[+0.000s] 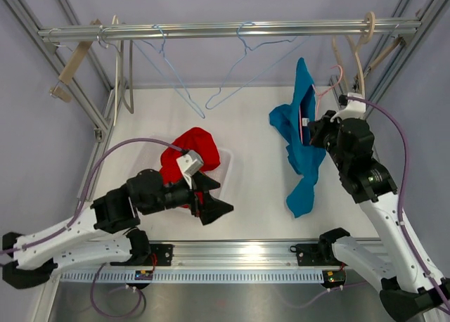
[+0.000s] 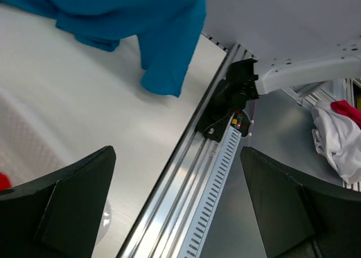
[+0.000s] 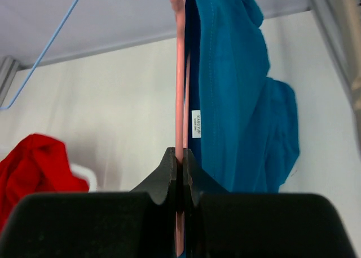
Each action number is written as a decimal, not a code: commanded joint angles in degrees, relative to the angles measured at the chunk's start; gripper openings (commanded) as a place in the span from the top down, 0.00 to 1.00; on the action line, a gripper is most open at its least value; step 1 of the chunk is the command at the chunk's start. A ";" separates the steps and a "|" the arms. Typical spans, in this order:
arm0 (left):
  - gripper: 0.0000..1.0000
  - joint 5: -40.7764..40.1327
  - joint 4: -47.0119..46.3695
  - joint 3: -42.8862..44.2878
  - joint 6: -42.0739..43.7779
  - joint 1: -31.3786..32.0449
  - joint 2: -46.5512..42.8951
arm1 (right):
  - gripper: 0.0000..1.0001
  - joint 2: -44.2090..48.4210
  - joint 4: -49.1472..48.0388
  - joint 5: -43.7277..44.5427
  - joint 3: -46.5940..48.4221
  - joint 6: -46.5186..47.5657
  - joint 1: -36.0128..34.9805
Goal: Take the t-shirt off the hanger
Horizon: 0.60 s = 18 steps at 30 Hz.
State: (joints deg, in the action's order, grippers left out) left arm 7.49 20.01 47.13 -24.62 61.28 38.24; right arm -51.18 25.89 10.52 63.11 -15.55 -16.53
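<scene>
Right end effector [image 3: 179, 156] is clamped shut on the pink hanger [image 3: 179, 94], pinching its wire between the fingertips at the centre of the right wrist view. The blue t-shirt [image 1: 302, 150] hangs from that hanger right of centre in the overhead view, bunched and trailing toward the desk [image 1: 253, 118], with its collar label just beside the wire. Left end effector [image 1: 211, 197] stands wide open and empty at lower left, next to the red garment [image 1: 191, 147] in the white bin [image 1: 226, 162], well apart from the shirt. To do this step well, I judge the right grip should hold the hanger steady. The left should then reach across, pinch a thick fold near the collar, and draw the cloth off along the hanger arm rather than straight down, so the neck opening does not snag.
</scene>
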 commanded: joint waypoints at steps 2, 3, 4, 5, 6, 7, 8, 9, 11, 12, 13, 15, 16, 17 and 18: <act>0.01 -12.75 -7.69 6.38 3.35 11.92 7.97 | 1.00 5.91 -3.92 8.28 0.00 -5.45 -6.57; 0.01 -13.54 -8.49 8.13 3.61 13.24 12.17 | 1.00 6.44 -3.83 8.63 -0.18 -6.24 -7.28; 0.01 -14.25 -9.45 9.02 4.14 14.56 14.30 | 1.00 6.79 -3.65 9.51 -0.18 -6.51 -8.50; 0.01 -14.25 -11.29 9.90 4.40 16.66 16.41 | 1.00 7.23 -3.48 9.95 0.08 -6.77 -8.95; 0.01 -14.25 -12.09 11.99 4.93 17.73 20.69 | 1.00 7.41 -3.13 10.22 0.26 -6.95 -9.21; 0.01 -14.69 -13.14 12.97 6.24 19.74 22.74 | 1.00 7.58 -2.95 10.39 0.34 -7.04 -9.48; 0.01 -15.30 -14.55 14.03 6.95 20.63 24.76 | 1.00 8.02 -2.78 10.31 0.61 -7.30 -9.57; 0.01 -15.74 -15.00 15.26 7.30 21.16 26.78 | 1.00 8.37 -2.69 10.13 0.78 -7.56 -9.66; 0.01 -16.19 -16.13 18.95 8.27 21.78 32.41 | 1.00 9.34 -2.25 9.78 1.14 -7.83 -9.74; 0.01 -16.71 -16.58 20.18 8.45 21.87 34.17 | 1.00 9.60 -1.72 9.69 1.75 -8.00 -9.66; 0.01 -17.15 -16.76 22.63 8.89 21.96 37.66 | 1.00 10.13 -1.37 9.08 1.93 -8.09 -9.66; 0.01 -18.11 -17.11 25.19 9.76 21.96 40.93 | 1.00 10.74 -0.76 8.29 2.89 -8.53 -9.66; 0.01 -19.08 -16.94 26.50 10.20 21.96 42.60 | 1.00 11.53 -0.32 7.59 3.07 -8.70 -9.74; 0.01 -19.52 -17.02 28.87 10.64 21.96 45.67 | 1.00 11.80 0.03 7.23 3.42 -8.71 -9.74; 0.01 -19.53 -17.02 30.02 10.91 21.96 47.09 | 1.00 12.06 0.39 6.79 3.86 -8.62 -9.66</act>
State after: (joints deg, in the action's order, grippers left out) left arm -8.08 8.38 71.13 -16.23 83.09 81.87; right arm -41.12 28.03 17.37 63.02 -22.92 -25.52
